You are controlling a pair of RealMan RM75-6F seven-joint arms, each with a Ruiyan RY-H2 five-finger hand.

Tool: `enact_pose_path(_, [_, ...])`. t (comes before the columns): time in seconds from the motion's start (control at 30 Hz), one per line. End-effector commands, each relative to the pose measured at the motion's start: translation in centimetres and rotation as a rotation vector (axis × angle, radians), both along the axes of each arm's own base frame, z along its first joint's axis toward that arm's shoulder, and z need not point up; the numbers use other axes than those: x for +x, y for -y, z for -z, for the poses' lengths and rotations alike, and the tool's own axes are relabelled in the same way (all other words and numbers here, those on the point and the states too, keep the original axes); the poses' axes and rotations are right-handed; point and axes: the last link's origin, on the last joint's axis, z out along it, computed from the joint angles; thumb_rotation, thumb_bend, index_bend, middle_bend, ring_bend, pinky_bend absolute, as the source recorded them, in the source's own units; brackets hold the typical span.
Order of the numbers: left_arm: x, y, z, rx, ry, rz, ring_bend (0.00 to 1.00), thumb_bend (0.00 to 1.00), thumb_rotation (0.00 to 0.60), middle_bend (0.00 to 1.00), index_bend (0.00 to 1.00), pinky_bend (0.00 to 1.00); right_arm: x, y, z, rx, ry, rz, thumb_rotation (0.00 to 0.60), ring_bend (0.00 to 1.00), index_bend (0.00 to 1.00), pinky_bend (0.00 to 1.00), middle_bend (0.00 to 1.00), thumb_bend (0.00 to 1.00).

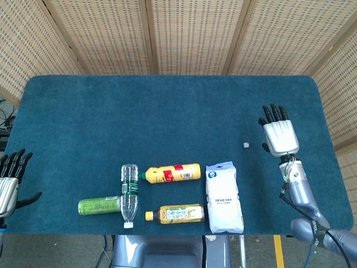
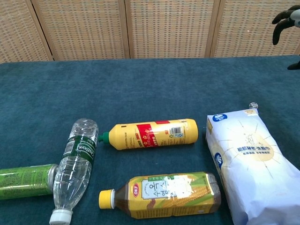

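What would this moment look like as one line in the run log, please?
left hand: open, at table edge | right hand: open, raised above table, nearest small white cube and white bag | bottles: lying untouched
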Motion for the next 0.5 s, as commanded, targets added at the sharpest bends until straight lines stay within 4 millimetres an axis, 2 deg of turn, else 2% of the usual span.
enact_pose_path(0.03, [0.0, 0.0, 0.0, -0.001, 0.001, 0.000, 0.00, 0.15, 0.600, 0.00, 0.00, 0.00, -0.2, 1.0, 1.1, 0.020, -0.007, 0.034, 0.600, 0.03, 0.35, 0.11, 0.12, 0.26])
enact_pose_path(0.27, [0.0, 0.0, 0.2, -0.013, 0.000, 0.002, 0.00, 0.15, 0.600, 0.00, 0.00, 0.00, -1.3, 2.4, 2.8, 0.044, -0.024, 0.083, 0.600, 0.05, 0.39, 0.12, 0.15, 0.26])
enact_pose_path(0.5, [-0.1, -0.2, 0.3, -0.013, -0.002, -0.002, 0.00, 0.15, 0.600, 0.00, 0.00, 0.00, -2.4, 2.9, 4.6, 0.080, -0.014, 0.121, 0.600, 0.05, 0.39, 0.13, 0.15, 0.26])
